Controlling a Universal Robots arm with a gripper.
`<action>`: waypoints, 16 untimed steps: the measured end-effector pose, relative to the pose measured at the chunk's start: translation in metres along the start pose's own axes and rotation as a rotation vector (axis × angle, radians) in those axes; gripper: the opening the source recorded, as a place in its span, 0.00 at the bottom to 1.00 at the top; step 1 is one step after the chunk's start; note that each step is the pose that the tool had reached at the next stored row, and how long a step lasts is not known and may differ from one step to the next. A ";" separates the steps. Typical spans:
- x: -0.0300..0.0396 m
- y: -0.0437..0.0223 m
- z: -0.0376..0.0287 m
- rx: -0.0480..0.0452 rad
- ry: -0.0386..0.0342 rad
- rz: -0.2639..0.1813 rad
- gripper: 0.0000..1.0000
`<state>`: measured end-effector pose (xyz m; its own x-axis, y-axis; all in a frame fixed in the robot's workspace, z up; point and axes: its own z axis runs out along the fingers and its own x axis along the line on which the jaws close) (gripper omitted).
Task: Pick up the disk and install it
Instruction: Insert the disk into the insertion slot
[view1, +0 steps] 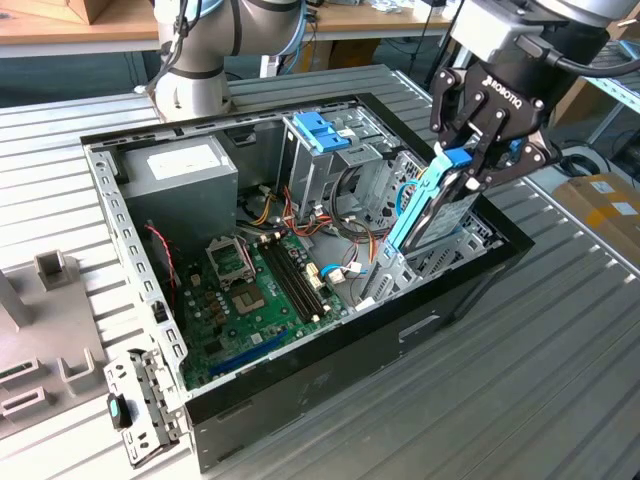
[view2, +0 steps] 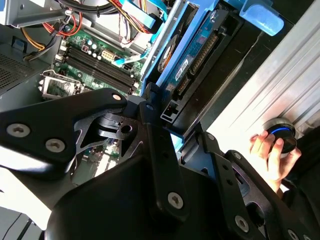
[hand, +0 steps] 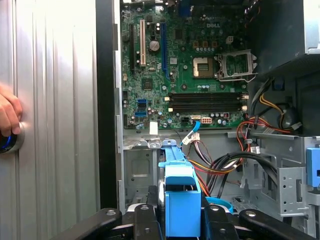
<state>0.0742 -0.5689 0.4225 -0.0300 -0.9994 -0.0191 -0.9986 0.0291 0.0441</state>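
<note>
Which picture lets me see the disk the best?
The exterior view: most of the disk shows there, tilted over the computer case, held in the gripper. The second wrist view shows its connector edge close up; the first wrist view shows its blue rail end-on.

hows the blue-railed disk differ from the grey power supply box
The dark grey hard drive with blue rails stands tilted on edge, clamped in the black gripper; the grey metal power supply box lies flat, untouched. The drive is thin, the box bulky. Both are grey.
</note>
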 end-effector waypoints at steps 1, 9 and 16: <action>0.0000 0.0000 0.0002 0.0000 0.0000 0.000 0.37; 0.0000 -0.0001 0.0023 0.0000 -0.0001 0.000 0.37; 0.0001 -0.0002 0.0046 0.0000 -0.0001 0.000 0.37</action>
<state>0.0742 -0.5689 0.4178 -0.0300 -0.9994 -0.0191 -0.9986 0.0291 0.0441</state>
